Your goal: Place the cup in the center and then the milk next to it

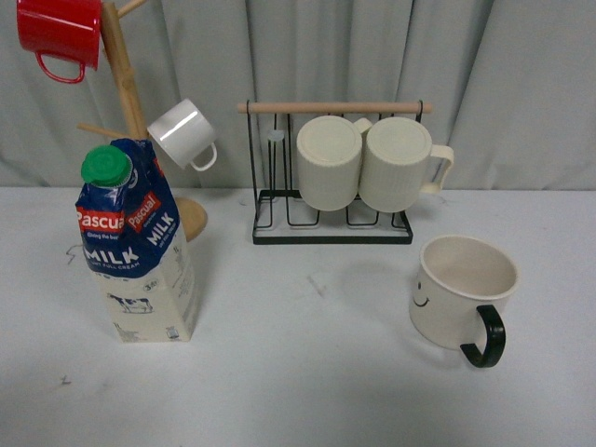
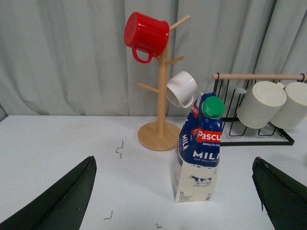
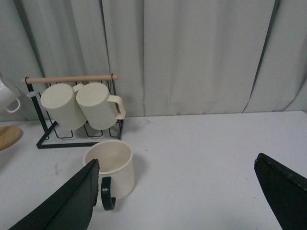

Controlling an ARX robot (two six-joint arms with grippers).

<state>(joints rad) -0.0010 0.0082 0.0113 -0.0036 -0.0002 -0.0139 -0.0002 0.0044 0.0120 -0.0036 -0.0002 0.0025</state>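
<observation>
A white table (image 1: pixel 298 391) carries milk (image 1: pixel 140 251), cup (image 1: pixel 461 291), wire rack (image 1: pixel 326 238) and mug tree (image 1: pixel 194 217).

A pale grey pleated curtain (image 1: pixel 521 84) fills the upper frame; a white surface (image 1: pixel 307 372) spreads below, evenly lit.

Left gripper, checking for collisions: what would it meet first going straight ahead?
The left gripper would likely meet the milk first, upright ahead between its open fingers; depth is unclear.

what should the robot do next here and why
Probably move the right gripper toward the cup. Its jaws stand wide open and empty, the cup sits upright on the right side of the table, away from the middle, and the cup goes first, before the milk.
</observation>
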